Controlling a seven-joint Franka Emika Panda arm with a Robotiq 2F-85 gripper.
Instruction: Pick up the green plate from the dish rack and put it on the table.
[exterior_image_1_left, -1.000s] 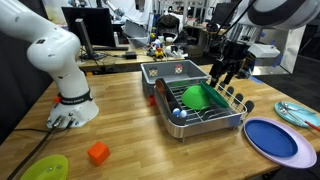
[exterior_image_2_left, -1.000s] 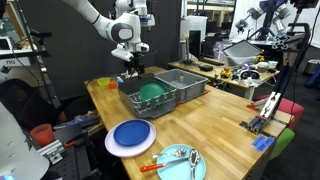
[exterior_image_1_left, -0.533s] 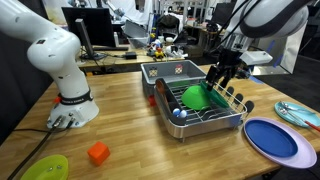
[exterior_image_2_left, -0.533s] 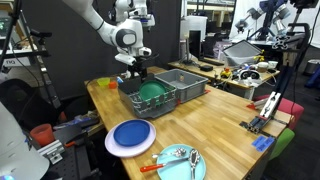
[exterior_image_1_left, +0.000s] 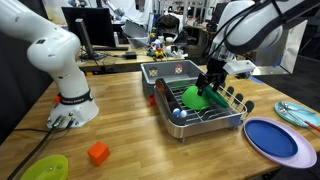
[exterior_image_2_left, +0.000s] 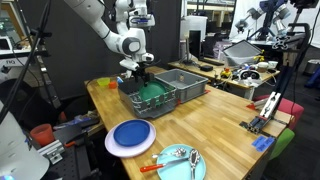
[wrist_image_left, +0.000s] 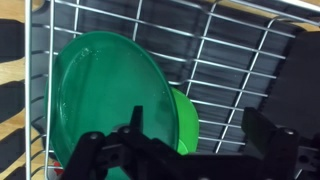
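The green plate stands on edge in the dish rack, leaning against a bright green bowl. In the wrist view my gripper is open just above them. One finger is over the plate's rim and the other over bare wire. In both exterior views the gripper hangs low over the rack, which sits on the wooden table. The plate shows as a teal patch.
A grey bin stands right behind the rack. A blue plate and a teal plate with utensils lie beyond the rack's end. An orange block and a lime plate lie near the robot base.
My gripper has come down towards the rack and shifted over the green plate and bowl. It stays open. Nothing in the rack has moved.
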